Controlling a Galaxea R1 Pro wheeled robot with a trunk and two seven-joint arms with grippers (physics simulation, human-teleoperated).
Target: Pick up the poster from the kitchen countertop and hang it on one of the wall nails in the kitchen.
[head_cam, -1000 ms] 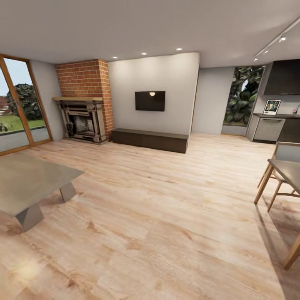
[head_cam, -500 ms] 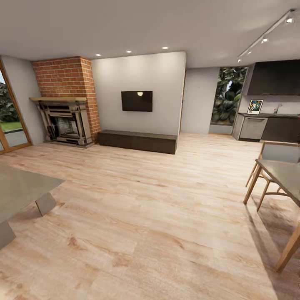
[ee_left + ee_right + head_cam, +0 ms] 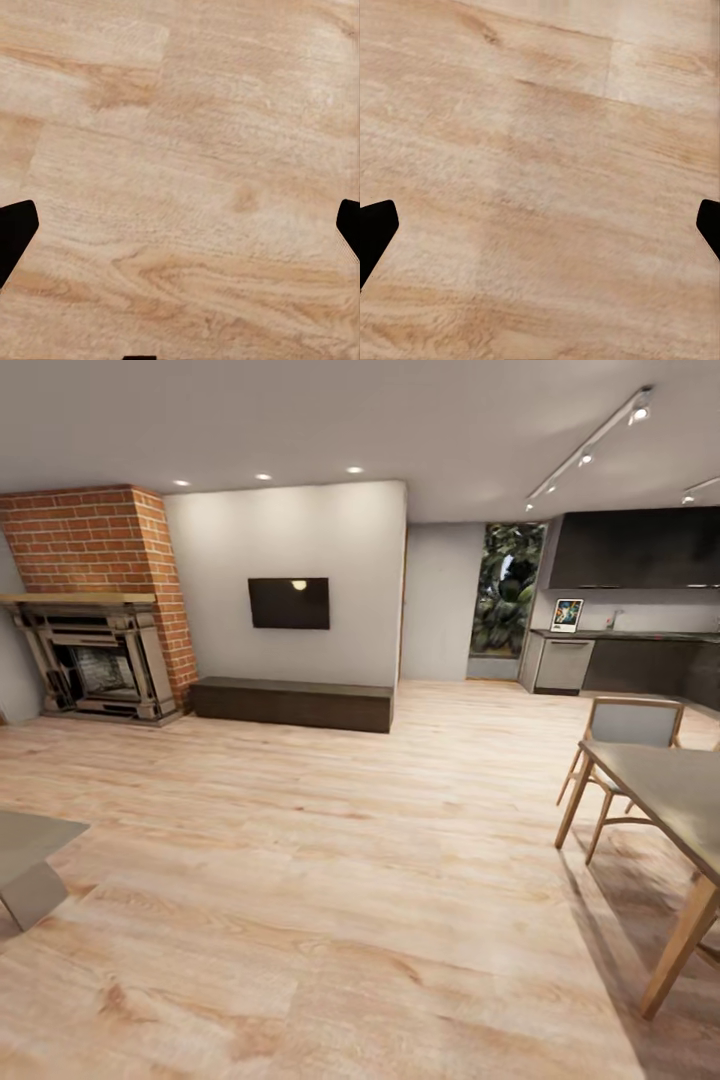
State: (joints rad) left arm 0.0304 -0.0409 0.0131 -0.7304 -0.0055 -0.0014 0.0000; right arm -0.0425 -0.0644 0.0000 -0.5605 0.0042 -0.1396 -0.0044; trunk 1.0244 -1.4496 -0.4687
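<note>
While the head view looks across an open room with a pale wood floor (image 3: 330,880), the poster (image 3: 566,615) stands upright far off at the right, on the kitchen countertop (image 3: 640,634) and against the wall beneath dark upper cabinets (image 3: 632,549). A window with greenery (image 3: 509,590) sits just beside it, a black television (image 3: 289,603) hangs on the white middle wall above a long dark bench (image 3: 292,703), and a brick fireplace (image 3: 88,610) fills the left. A wooden dining table (image 3: 670,800) with a chair (image 3: 622,735) stands at the near right, and a corner of a grey coffee table (image 3: 28,852) shows at the near left. In the left wrist view, the left gripper (image 3: 180,232) hangs above bare floorboards (image 3: 180,150), its two dark fingertips (image 3: 15,229) spread wide apart with nothing between them. In the right wrist view, the right gripper (image 3: 540,229) is likewise released, dark fingertips (image 3: 375,225) far apart over plain planks (image 3: 540,150). The poster lies well away from both grippers.
</note>
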